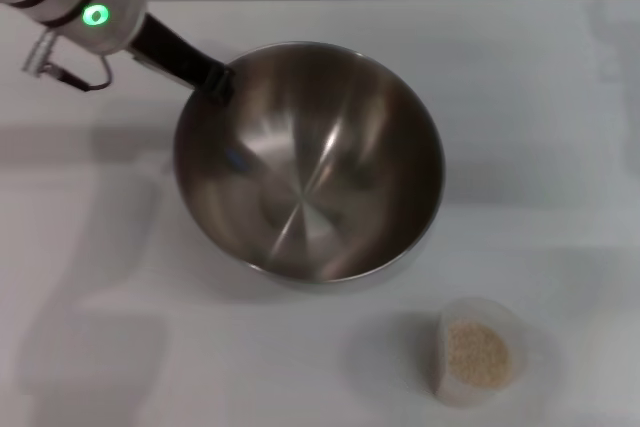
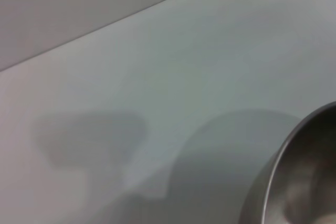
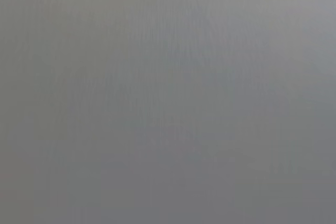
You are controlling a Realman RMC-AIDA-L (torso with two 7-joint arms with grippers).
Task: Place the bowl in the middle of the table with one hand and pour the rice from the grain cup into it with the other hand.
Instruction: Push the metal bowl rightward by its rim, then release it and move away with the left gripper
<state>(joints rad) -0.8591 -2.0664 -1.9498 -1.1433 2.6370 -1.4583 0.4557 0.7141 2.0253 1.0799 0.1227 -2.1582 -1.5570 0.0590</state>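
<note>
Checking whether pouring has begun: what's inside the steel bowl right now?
Nothing: the bowl's brushed inside shows only reflections. The rice sits in the grain cup. The left gripper is at the bowl's far-left rim.

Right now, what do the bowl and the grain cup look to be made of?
The bowl looks like stainless steel with a brushed grey finish: streaky highlights radiate across its inside. The grain cup seems to be frosted translucent plastic, since the rice shows hazily through its wall. The left gripper is at the bowl's rim.
</note>
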